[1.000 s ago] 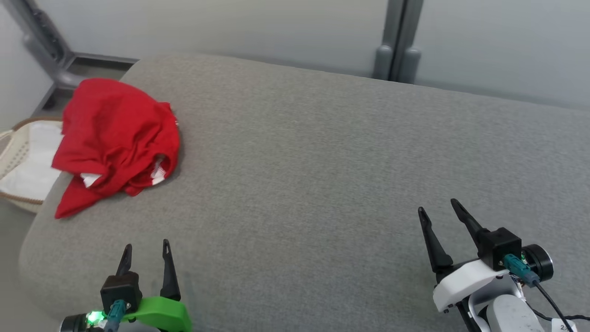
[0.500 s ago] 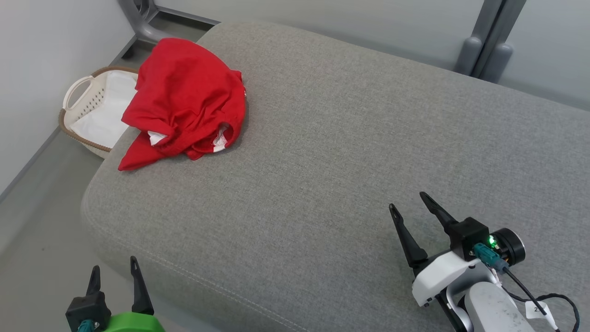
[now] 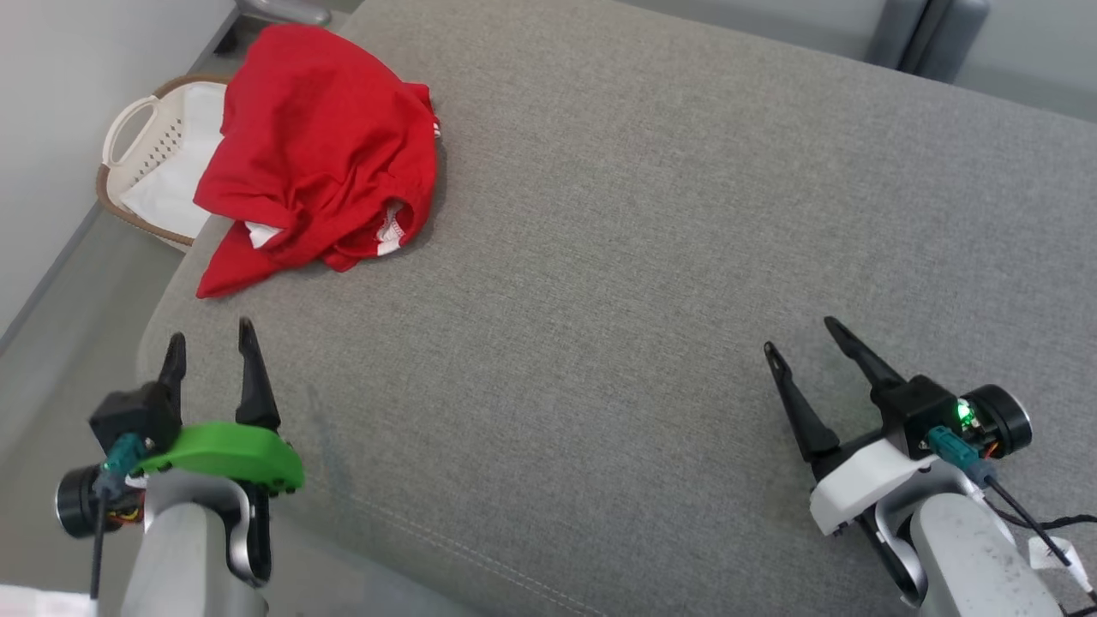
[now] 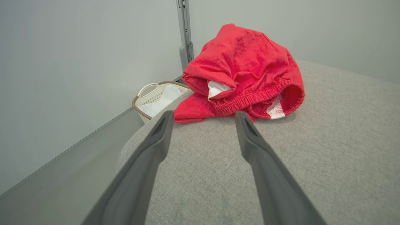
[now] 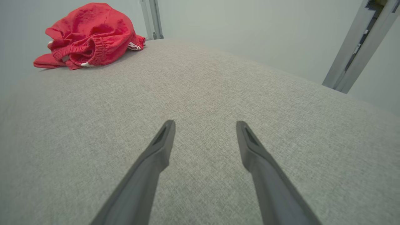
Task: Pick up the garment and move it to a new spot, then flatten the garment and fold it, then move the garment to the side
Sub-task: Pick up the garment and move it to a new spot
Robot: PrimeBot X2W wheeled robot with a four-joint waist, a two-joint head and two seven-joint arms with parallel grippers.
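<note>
Two grippers were poised low over the near part of a wide grey cushion (image 3: 651, 240), both empty, each with its jaws spread wide apart. The left gripper (image 3: 211, 330), on a green-shelled wrist, sat at the cushion's near left corner, its pale forearm rising from the bottom edge of the head view. Its dark fingers pointed away from the robot, toward the garment (image 3: 317, 146). In the left wrist view those fingers lay nearly level with the cushion top and framed the garment's closest edge, near it but not touching. The right gripper (image 3: 799, 334), on a white-shelled wrist with a small green light lit, was far off to the right. Its fingers angled up and slightly leftward in the head view over bare fabric, well apart from the garment. The garment, red with white trim and a gathered elastic band, lay crumpled in a heap at the far left corner of the cushion, with one flap trailing toward the left edge. It was probably a pair of shorts, though the bundle was too rumpled to be sure. Beyond that corner, on the floor beside the wall, stood a pale basket (image 3: 158, 150) with white cloth in it.
</note>
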